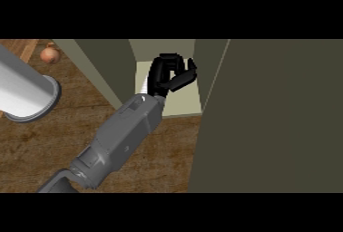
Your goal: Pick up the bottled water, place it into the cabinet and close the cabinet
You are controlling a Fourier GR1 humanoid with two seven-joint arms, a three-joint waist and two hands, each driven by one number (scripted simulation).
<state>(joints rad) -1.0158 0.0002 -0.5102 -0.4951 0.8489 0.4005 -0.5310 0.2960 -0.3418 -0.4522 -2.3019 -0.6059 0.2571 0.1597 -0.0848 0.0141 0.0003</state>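
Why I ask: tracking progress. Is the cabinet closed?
No, the cabinet is open: the left hand reaches inside it.

Olive-grey box cabinet [100, 63]: stands open, exposing a pale cream inner floor [184, 102] between two darker side walls. A wide flat olive panel adjoins the opening on the right (door or outer wall cannot be told).

White bottled water [143, 84]: only a narrow white sliver shows. It sits inside the cabinet opening, above the inner floor, outside the curled fingers of the black left hand [171, 72]. Its tilt cannot be told.
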